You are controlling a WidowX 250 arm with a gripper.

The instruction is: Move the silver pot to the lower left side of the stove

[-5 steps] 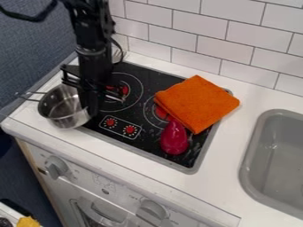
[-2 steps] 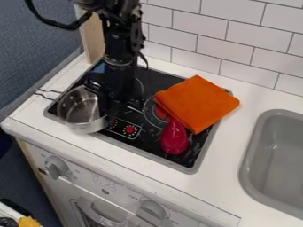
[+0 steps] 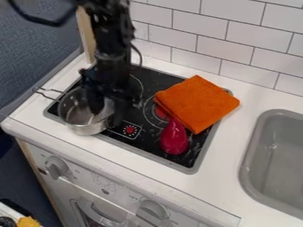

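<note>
Silver pot (image 3: 89, 128), at nine o'clock on the stove (image 3: 141, 143), appears light, stiff and slick, graspable by its ten-o'clock wire handle (image 3: 36, 89) or three-o'clock rim, apparently straddled by the gripper (image 3: 107, 116), fingers apart.

Brightly and softly lit across the white desk (image 3: 230, 153) and wall tiles (image 3: 228, 51), washing out to nearly plain white in places. Drops to dim blue-grey along the wall (image 3: 35, 57) at left, then to near-black toward the lower left edge. Gleams in pale patches on the metal of the pot (image 3: 89, 128), left of centre, with darker shading inside. Shows scattered pale flecks over the glossy black stove (image 3: 200, 147) in the middle. Looks matte and strongly lit on the orange cloth (image 3: 198, 104). Shades gently inside the grey sink (image 3: 253, 153) at right. Sinks into deep black on the arm (image 3: 111, 42), upper left of centre, swallowing detail and blurring at the edges.
</note>
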